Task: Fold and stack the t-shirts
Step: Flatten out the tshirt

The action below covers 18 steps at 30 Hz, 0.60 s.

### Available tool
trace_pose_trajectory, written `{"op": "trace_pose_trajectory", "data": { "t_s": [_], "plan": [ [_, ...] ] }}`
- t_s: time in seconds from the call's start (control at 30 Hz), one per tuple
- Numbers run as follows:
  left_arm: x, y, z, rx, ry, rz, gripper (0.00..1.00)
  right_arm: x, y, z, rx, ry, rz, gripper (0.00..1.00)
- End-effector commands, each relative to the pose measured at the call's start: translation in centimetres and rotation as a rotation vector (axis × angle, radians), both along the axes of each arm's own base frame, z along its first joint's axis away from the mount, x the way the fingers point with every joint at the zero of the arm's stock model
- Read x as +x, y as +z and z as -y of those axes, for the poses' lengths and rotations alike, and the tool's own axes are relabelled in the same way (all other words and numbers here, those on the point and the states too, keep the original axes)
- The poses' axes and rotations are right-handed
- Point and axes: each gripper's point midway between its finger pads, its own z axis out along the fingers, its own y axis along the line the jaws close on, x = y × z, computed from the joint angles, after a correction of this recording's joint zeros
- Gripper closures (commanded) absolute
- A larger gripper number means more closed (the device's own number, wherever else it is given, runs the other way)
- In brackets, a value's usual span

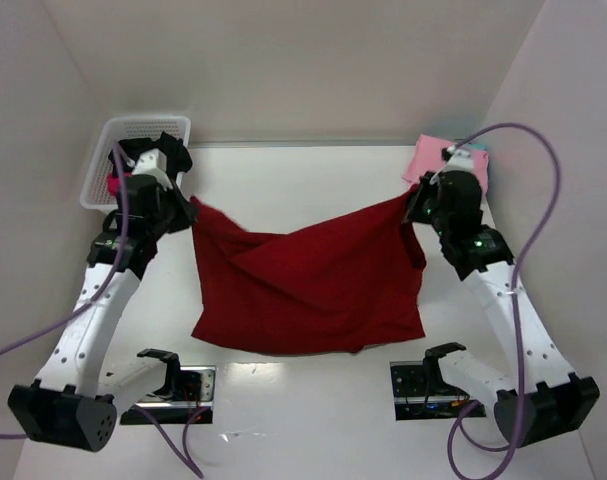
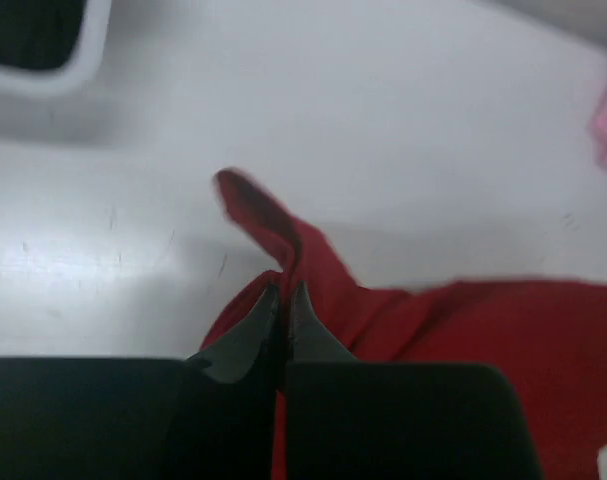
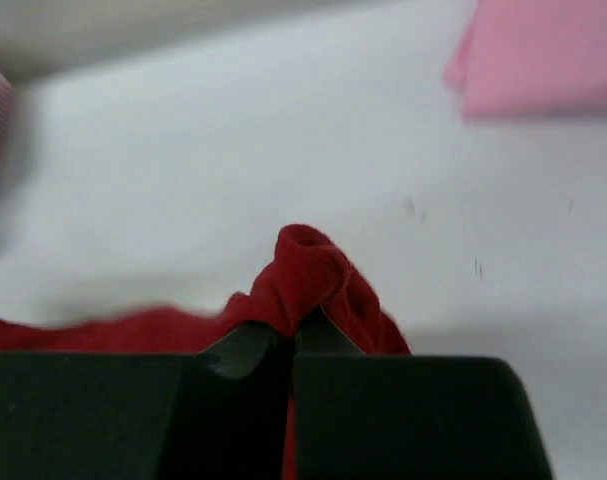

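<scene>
Left claw point(image 2: 285, 292) and right claw point(image 3: 291, 335) each clamp one upper corner of the dark red t-shirt point(image 1: 308, 285); its lower edge rests on the bench point(image 1: 303, 180).

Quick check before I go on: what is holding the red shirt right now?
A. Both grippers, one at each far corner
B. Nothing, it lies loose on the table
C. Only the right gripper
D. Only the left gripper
A: the left gripper and the right gripper are each shut on a bunched corner of the red shirt, which is stretched between them.
</scene>
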Motion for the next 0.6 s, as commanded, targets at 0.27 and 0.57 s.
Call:
{"op": "trace_pose_trajectory", "data": {
  "t_s": [0.27, 0.57],
  "plan": [
    [5.7, -5.1, -0.5, 0.053, 0.05, -0.046, 1.0, 4.1, -5.9, -1.5, 0.063, 0.007, -0.042, 1.0],
    [7.3, -10.6, 1.4, 0.03, -0.04, -0.215, 1.0, 5.0, -11.1, -1.5, 0.025, 0.006, -0.205, 1.0]
  ]
}}
